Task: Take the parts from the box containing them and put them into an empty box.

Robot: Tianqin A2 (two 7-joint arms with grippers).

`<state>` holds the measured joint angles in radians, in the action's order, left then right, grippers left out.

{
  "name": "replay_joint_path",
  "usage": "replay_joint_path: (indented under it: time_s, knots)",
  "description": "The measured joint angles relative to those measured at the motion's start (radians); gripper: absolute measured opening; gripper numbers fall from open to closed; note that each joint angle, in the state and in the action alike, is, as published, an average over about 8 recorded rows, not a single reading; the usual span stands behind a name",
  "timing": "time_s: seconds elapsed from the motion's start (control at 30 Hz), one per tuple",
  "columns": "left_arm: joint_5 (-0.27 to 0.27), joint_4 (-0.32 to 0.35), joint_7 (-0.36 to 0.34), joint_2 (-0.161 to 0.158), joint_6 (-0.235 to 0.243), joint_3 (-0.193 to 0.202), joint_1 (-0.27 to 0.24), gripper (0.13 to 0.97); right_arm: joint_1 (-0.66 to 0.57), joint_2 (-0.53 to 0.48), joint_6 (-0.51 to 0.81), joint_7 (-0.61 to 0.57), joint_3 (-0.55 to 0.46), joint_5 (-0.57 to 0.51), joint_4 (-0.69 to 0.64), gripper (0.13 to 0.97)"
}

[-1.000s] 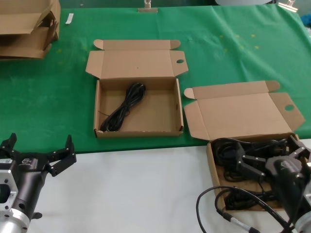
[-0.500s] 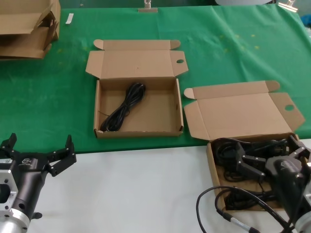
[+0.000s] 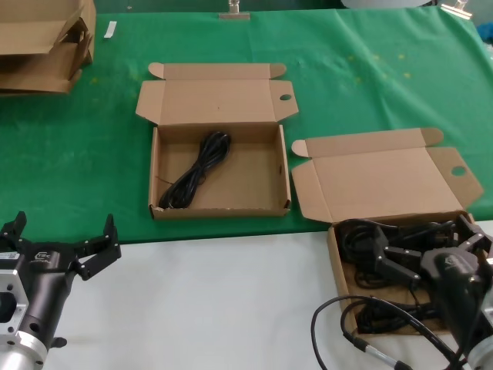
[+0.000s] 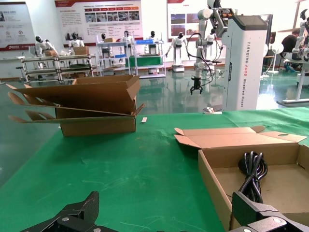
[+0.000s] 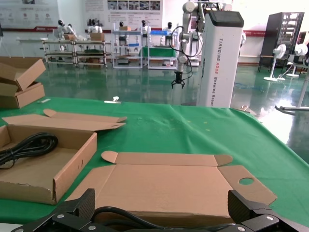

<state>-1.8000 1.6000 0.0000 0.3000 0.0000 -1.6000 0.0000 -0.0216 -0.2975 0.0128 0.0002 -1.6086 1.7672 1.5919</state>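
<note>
The box holding several black cables [image 3: 362, 250] sits at the front right, its lid [image 3: 385, 181] open; its rim is [image 3: 333, 254]. My right gripper [image 3: 424, 243] hovers open just above those cables, holding nothing. In the right wrist view the open gripper [image 5: 161, 200] has a cable loop [image 5: 125, 215] below it, in front of the lid [image 5: 164, 181]. The other box [image 3: 281, 173] in the middle holds one looped cable [image 3: 196, 169]. My left gripper [image 3: 65, 231] is open and idle at the front left; its wrist view shows that box's wall [image 4: 212, 179] and cable [image 4: 253, 169].
A stack of open cardboard [image 3: 38, 46] boxes lies at the far left, also in the left wrist view [image 4: 96, 106]. My robot's thicker grey-tipped cable [image 3: 362, 324] loops on the white table front [image 3: 216, 301]. Green cloth [image 3: 77, 169] covers the rest.
</note>
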Motion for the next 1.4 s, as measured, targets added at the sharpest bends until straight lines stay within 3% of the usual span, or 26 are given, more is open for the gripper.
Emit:
replay_joint_path:
  time_s: [1.4]
  knots:
    - [0.000,0.000,0.000,0.000,0.000,0.000,0.000,0.966,0.000,0.000,0.000,0.000,0.000,0.000,0.000,0.966]
